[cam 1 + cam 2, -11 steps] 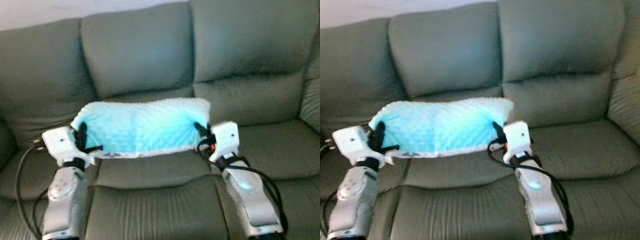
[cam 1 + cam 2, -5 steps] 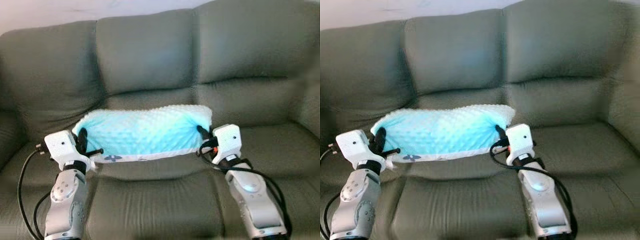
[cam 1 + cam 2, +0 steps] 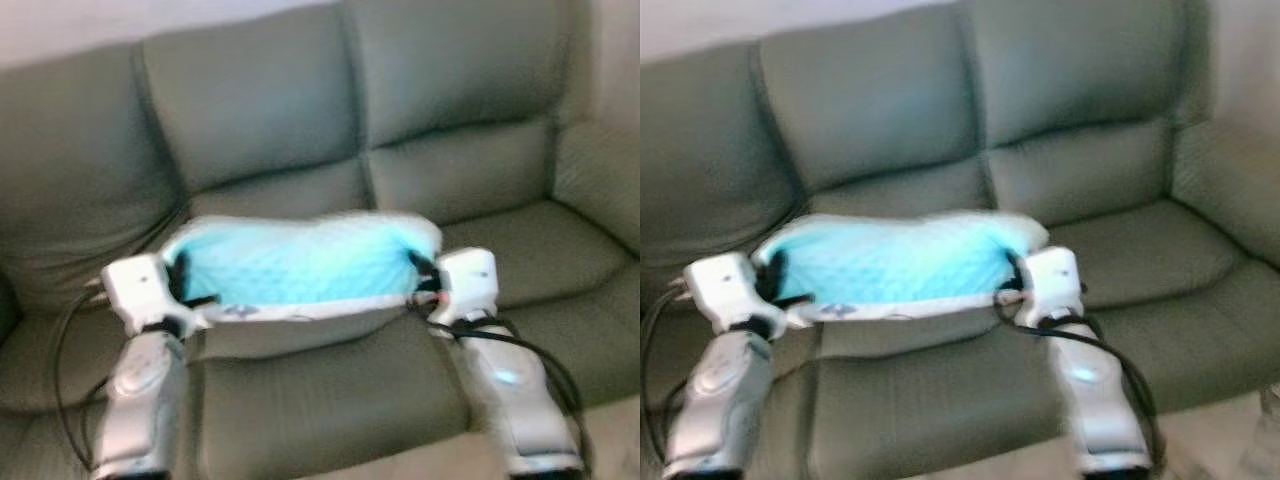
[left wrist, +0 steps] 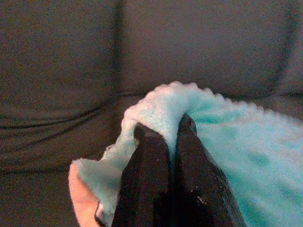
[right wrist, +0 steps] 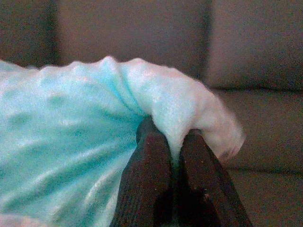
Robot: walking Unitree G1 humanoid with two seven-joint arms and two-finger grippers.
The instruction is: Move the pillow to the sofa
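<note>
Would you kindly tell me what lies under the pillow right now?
Under the turquoise pillow, held at each end by the left pincer and right pincer, lies the grey sofa's seat cushion. The part directly beneath is covered, so contact cannot be judged.
</note>
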